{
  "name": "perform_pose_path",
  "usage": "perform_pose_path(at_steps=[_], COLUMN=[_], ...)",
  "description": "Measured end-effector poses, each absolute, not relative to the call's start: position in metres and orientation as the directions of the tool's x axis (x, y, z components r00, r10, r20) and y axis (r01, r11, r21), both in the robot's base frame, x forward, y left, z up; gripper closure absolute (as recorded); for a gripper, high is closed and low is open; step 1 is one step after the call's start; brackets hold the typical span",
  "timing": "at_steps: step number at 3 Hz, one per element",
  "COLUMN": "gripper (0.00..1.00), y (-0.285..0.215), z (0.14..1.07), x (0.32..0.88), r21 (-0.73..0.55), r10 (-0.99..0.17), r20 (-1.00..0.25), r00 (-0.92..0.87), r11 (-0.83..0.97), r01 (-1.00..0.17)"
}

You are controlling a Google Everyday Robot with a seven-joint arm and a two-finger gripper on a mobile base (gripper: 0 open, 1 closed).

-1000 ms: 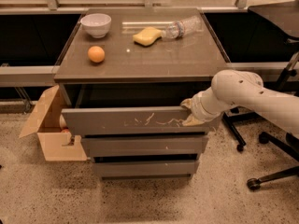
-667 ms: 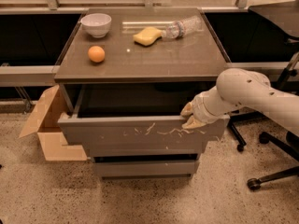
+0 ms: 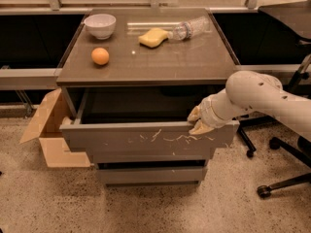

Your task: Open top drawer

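Note:
The top drawer (image 3: 146, 139) is a wide grey-brown front with white scratch marks. It stands pulled out from the cabinet, and its dark inside shows behind the front. My gripper (image 3: 198, 121) is on the top edge of the drawer front near its right end, at the tip of my white arm (image 3: 257, 98) coming in from the right. Two shorter grey drawer fronts (image 3: 150, 174) sit shut below.
On the cabinet top (image 3: 194, 62) are a white bowl (image 3: 100, 25), an orange (image 3: 100, 56), a yellow sponge (image 3: 152, 37) and a lying plastic bottle (image 3: 190, 28). An open cardboard box (image 3: 48, 130) is on the floor at left. Office chair legs (image 3: 282, 178) are at right.
The top drawer has slid further out toward the camera, with my gripper moving along on its top edge.

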State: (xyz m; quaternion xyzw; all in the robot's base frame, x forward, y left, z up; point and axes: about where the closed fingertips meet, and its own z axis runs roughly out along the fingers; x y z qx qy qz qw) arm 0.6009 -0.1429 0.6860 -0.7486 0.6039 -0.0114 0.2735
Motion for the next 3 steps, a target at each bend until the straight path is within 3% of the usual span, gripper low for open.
perform_pose_path(at_steps=[3], gripper=[0.03], y=[-0.1429], z=[0.6859], x=[0.6009], r21=[-0.423], r10=[-0.910], r20=[-0.313], r00=[0.270], r11=[-0.121], r01=[-0.898])
